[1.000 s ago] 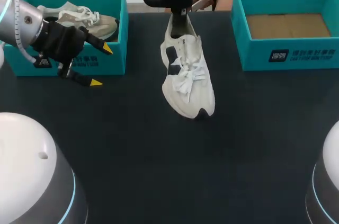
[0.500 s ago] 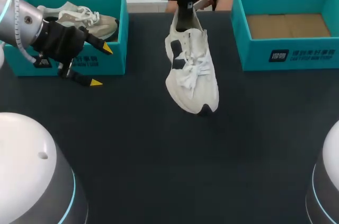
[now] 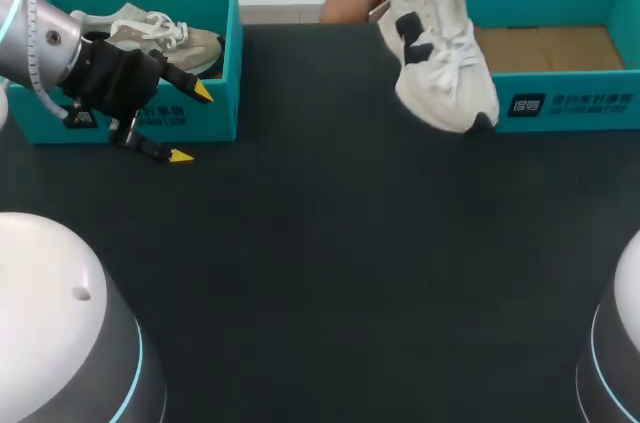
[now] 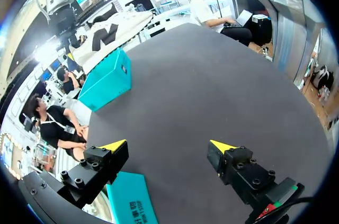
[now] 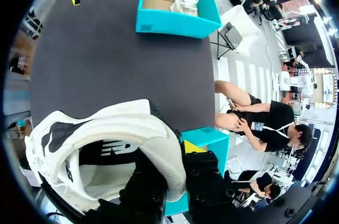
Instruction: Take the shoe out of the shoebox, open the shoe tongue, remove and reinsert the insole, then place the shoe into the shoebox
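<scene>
The white lace-up shoe (image 3: pixel 440 68) is held over the left wall of the teal cardboard shoebox (image 3: pixel 575 103) at far right.

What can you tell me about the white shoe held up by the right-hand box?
The white shoe is a trainer with a fabric-looking upper, dark side patches, tied white laces and a dark spot at the toe of the sole. It hangs above the table, toe tilted down, over a front corner of the right shoebox. The right gripper is shut on its heel collar, one finger inside, one outside. Whether it touches the box cannot be told.
</scene>
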Controlling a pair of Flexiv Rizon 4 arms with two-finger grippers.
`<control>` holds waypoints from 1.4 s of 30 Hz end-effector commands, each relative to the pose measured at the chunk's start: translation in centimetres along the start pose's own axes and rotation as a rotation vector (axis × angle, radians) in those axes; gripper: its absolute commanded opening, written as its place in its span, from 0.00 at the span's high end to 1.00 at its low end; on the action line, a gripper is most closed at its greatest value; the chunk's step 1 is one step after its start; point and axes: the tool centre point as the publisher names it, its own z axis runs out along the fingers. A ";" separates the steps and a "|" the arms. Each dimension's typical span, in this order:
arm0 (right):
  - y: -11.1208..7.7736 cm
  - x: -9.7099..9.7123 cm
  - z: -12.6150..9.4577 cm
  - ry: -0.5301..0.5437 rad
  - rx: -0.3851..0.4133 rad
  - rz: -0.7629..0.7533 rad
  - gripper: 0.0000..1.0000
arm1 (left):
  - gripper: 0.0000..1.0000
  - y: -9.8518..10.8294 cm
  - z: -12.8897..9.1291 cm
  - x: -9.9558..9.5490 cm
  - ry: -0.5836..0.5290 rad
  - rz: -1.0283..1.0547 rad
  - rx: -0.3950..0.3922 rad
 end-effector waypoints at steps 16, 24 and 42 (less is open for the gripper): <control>-4.8 -3.3 2.4 0.001 -0.034 0.012 1.00 | 0.00 -0.1 0.0 0.0 0.001 0.000 -0.003; -8.1 -4.9 3.6 0.018 -0.056 0.089 1.00 | 0.00 -0.1 0.0 0.0 0.001 0.000 -0.003; -24.2 -12.2 7.9 0.045 0.085 0.060 1.00 | 0.00 -0.1 0.0 0.0 0.001 0.000 -0.003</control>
